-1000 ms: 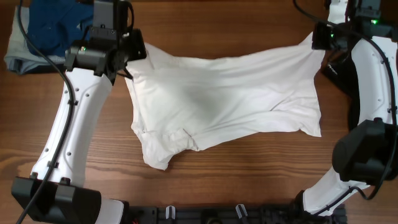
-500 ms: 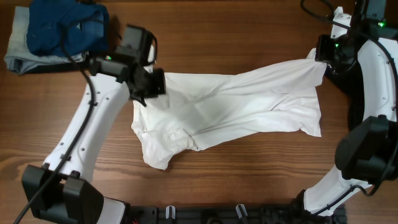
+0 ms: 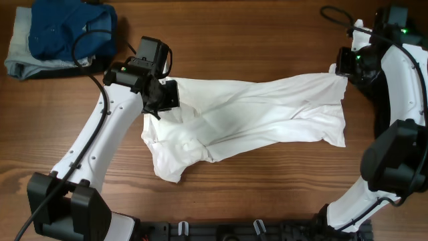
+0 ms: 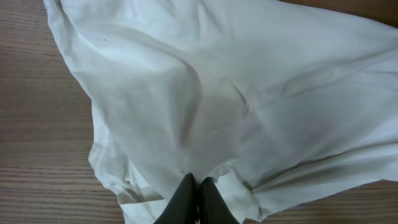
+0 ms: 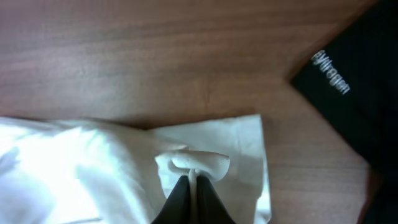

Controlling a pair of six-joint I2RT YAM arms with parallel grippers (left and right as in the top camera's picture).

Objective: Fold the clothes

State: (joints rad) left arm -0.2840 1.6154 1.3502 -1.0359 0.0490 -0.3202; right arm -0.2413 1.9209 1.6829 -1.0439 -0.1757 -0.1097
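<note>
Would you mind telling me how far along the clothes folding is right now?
Seemingly done: a blue garment lies on a stack at the far left corner. In hand: the white shirt is spread, its two far corners pinched by the left fingers and right fingers. Left: no fold made in it yet, and the black garment beside it waits.

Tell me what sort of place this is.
Probably a robot test bench for laundry folding: two white robot arms at a wooden table, a white shirt stretched between them, blue clothes stacked in a corner.
</note>
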